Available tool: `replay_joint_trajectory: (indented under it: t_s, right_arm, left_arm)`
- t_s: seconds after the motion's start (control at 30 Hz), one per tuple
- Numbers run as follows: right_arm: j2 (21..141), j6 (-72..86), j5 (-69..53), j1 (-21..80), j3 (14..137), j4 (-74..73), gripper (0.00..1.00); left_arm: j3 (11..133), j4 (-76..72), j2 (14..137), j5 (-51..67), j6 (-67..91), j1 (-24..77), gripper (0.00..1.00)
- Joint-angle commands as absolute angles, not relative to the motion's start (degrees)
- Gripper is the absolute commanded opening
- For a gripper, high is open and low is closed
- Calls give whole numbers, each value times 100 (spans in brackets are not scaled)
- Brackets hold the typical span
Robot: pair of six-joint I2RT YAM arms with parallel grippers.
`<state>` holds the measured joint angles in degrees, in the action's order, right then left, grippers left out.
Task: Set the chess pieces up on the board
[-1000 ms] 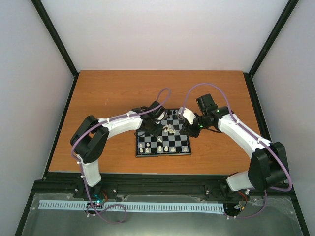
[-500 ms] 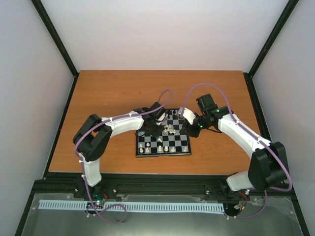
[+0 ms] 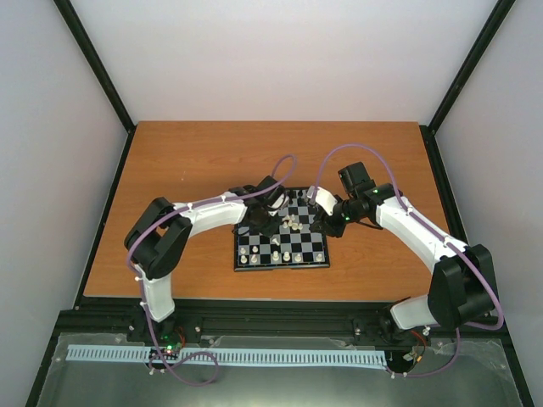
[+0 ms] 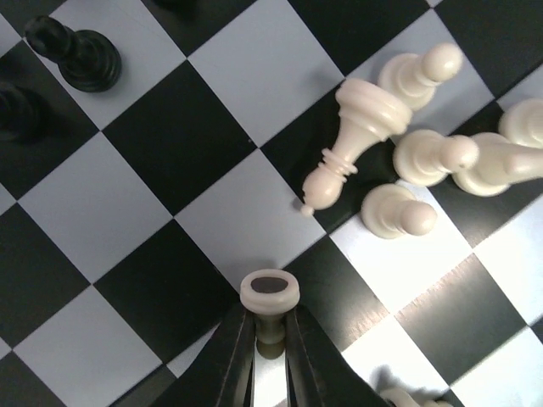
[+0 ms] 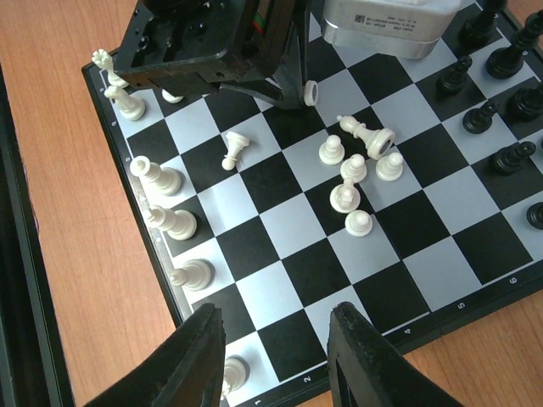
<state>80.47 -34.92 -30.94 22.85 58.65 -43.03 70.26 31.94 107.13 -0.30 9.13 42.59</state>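
From above, the board [image 3: 282, 246] is seen lying on the worktop [image 3: 195, 161], near its middle. The chess pieces [image 3: 293, 223] on it are too small to be told apart.

In the left wrist view, the left gripper [image 4: 270, 326] is pressed together on a white piece [image 4: 270, 290]. The piece is pinched by its thin stem, and its round base shows just past the fingertips. Whether it is clear of the board cannot be told. A cluster of white pieces [image 4: 416, 144], only one of them toppled, is near, and black pawns [image 4: 81, 58] stand at the upper left. Such a piece is judged very light, hard and smooth, and apt to twist or slip. The narrow waist is best taken, and neighbours are easily knocked.

In the right wrist view, the right gripper [image 5: 276, 348] is held spread and empty over the board's near corner. A row of standing white pieces [image 5: 161, 178] is ranged along the left edge.
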Motion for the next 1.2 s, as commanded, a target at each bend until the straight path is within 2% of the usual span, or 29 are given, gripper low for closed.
replay_joint_trajectory:
  t_s: [0.0, 0.2, 0.57, 0.9, 1.17]
  right_arm:
    - [8000, -3990, -3310, 2241, 5888, -4434, 35]
    - [7857, -5014, -3426, 2241, 5869, -4352, 35]
    - [7670, -6527, -3299, 2395, 6334, -3768, 41]
    - [8138, -6654, -2206, 3310, 6553, -3116, 41]
    - [8332, -6632, -1966, 3492, 6697, -3076, 41]
  left_arm:
    - [7058, 3288, 10259, 172, 917, 4221, 13]
    - [7308, 3572, 9729, 665, 1011, 3994, 12]
    - [7922, 4324, 9247, 2333, 966, 3583, 13]
    - [8440, 4793, 9502, 3527, 723, 3498, 11]
    - [8520, 4956, 9678, 3931, 573, 3498, 11]
